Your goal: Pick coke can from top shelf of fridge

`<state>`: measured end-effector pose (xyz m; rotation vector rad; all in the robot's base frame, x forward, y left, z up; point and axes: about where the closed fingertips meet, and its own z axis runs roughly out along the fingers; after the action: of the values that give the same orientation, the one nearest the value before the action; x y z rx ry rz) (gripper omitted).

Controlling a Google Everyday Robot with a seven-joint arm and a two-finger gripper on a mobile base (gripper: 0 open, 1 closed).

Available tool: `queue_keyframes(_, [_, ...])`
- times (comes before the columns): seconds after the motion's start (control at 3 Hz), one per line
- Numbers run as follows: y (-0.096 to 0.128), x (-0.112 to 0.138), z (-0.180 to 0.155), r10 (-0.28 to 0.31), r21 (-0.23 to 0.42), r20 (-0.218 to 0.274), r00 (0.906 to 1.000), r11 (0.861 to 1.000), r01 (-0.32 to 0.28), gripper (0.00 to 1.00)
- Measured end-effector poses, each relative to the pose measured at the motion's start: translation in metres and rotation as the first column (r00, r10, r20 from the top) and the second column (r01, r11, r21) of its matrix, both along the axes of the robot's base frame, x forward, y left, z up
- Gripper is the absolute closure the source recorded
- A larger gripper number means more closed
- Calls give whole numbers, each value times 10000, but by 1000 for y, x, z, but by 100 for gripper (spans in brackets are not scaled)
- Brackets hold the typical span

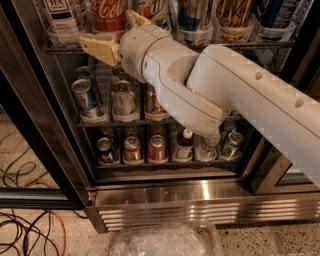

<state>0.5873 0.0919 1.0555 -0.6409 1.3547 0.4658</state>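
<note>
While the claw (pixel 107 30) hangs at the front rail of the top shelf (pixel 260 45), its tan fingers (pixel 100 49) stand spread and grip nothing, one low to the left of the coke can (pixel 107 12), the other at its right. That can stands upright in the fridge (pixel 165 195), just above and behind the claw, so I'd reckon the reach goes up and inward. A white-and-green can (pixel 156 7) crowds its right side.

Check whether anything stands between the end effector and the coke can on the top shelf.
Nothing visible does. The open end effector is at the coke can on the top shelf, one finger to its right, the other low on its left. The neighbouring bottle stands beside, not in front.
</note>
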Motion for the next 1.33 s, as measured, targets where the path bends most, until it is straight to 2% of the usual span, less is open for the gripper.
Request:
queue_keyframes(0.67, [6,24,13,-1,-57,355,9994,10000,3,25])
queue_keyframes(1.33, [10,40,15,-224,52,184,9996,9997,224,25])
